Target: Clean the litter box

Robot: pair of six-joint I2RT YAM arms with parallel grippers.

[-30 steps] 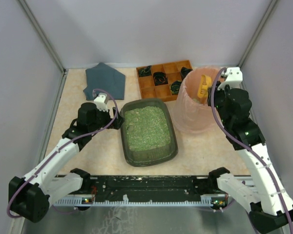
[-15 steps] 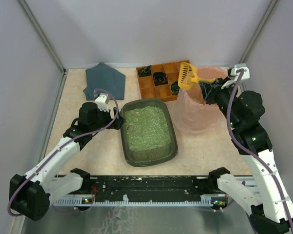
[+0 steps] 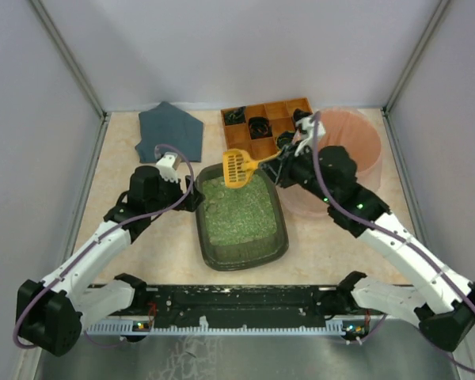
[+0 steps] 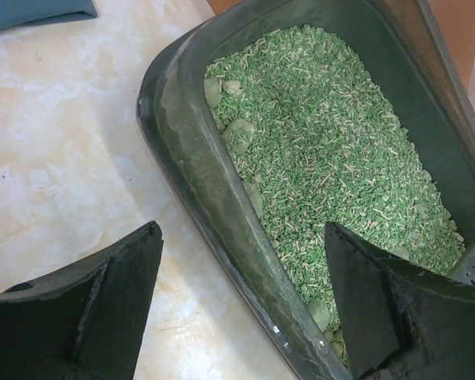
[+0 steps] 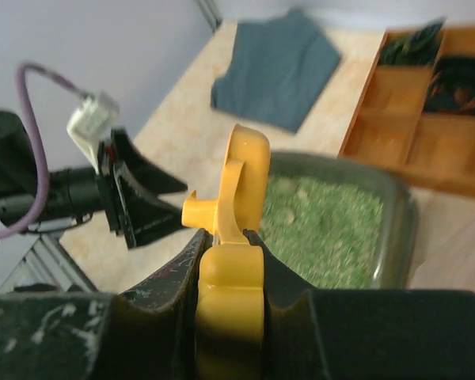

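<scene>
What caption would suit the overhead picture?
Right gripper holds a yellow scoop over the litter box; left gripper open at its rim.

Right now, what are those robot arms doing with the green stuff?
They are cleaning a litter box. The right gripper holds a yellow scoop that seems to hang above the far end of the green litter, not digging yet. The left gripper is open, its fingers on either side of the box's left rim. A pink bin stands just right of the box.
</scene>
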